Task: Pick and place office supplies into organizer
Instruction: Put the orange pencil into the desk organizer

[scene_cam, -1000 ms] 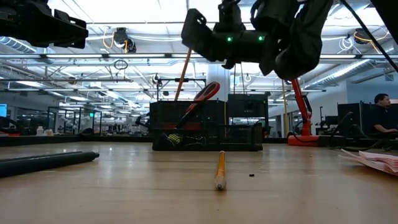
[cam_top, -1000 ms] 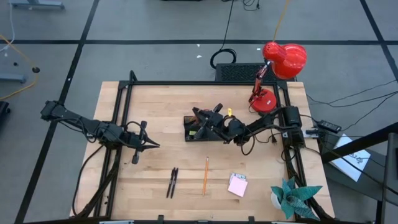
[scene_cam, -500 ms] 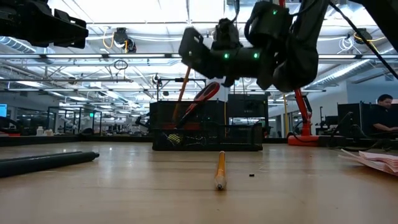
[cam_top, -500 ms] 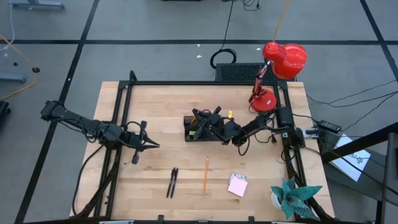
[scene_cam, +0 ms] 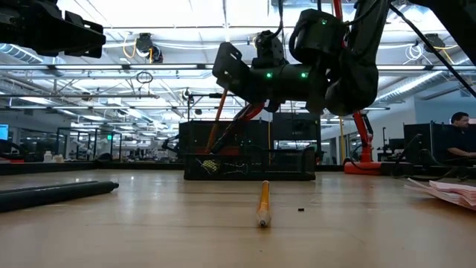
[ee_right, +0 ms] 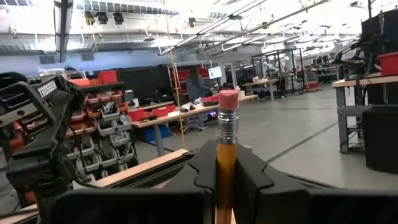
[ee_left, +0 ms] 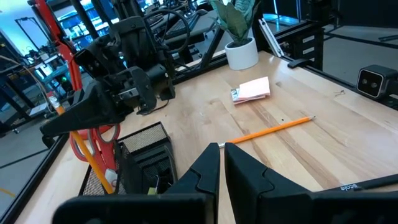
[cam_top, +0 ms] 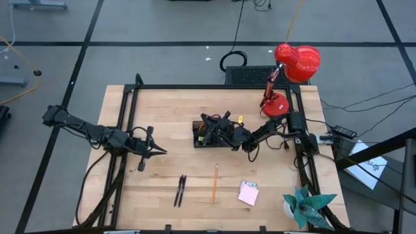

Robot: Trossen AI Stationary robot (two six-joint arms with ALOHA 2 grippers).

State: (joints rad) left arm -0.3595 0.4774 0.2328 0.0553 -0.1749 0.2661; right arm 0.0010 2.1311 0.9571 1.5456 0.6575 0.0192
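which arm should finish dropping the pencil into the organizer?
Right. The right gripper is shut on an orange pencil and sits directly over the organizer. The left gripper is shut and empty, well off to the organizer's left.

Pale wood-grain table top [cam_top: 169, 162], black wire-mesh organizer [ee_left: 146, 152], matt black plastic gripper fingers [ee_right: 252, 171], glossy orange pencil [ee_right: 226, 171]

orange pencil [ee_right: 226, 168] w/ pink eraser, silver band, in dark right gripper [ee_right: 225, 163]. black mesh organizer [ee_left: 144, 151]. red-handled scissors [ee_left: 93, 138]. 2nd orange pencil [cam_top: 215, 182] on light wood table [cam_top: 169, 110]. pink sticky pad [cam_top: 248, 193]. black pens [cam_top: 180, 190]. red lamp [cam_top: 290, 70]. teal paper plant [cam_top: 307, 207].
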